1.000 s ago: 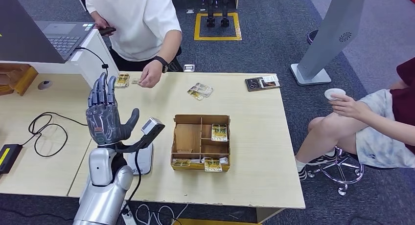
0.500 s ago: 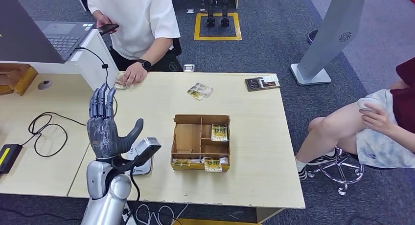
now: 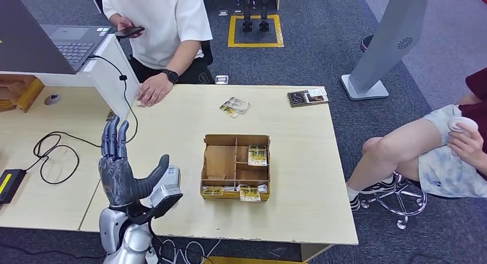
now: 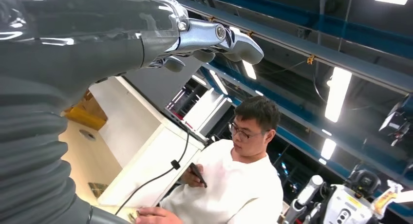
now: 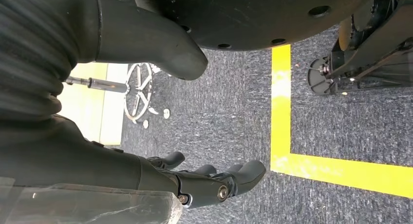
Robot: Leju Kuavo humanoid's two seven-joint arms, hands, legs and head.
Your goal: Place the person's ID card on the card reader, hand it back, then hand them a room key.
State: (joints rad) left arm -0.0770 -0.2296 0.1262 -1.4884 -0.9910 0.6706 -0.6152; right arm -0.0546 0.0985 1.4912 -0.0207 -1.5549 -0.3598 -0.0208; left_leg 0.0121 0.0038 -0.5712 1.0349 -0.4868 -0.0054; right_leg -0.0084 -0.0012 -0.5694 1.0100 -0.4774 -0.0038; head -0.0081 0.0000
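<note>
My left hand [image 3: 118, 167] is raised above the table's near left corner, fingers straight up and apart, holding nothing. Just to its right, partly hidden by my wrist, stands the white card reader [image 3: 171, 173]. A person in a white shirt [image 3: 158, 20] sits across the table with one hand [image 3: 153, 90] flat on some small cards at the far edge and a phone [image 3: 127, 31] in the other. Room key cards [image 3: 257, 155] lie in a wooden box [image 3: 221, 160]. My right hand [image 5: 214, 181] hangs over the carpet, fingers loosely out and empty.
A few loose cards [image 3: 234, 106] and a dark phone [image 3: 308, 96] lie near the table's far edge. A laptop [image 3: 69, 43] sits on a white stand at the far left, with a black cable [image 3: 54, 155] looping below it. A seated person [image 3: 442, 146] is at the right.
My left hand has drawn back toward me. The white-shirted person's hand moved left and settled on the cards. The person at the right moved a cup to the right.
</note>
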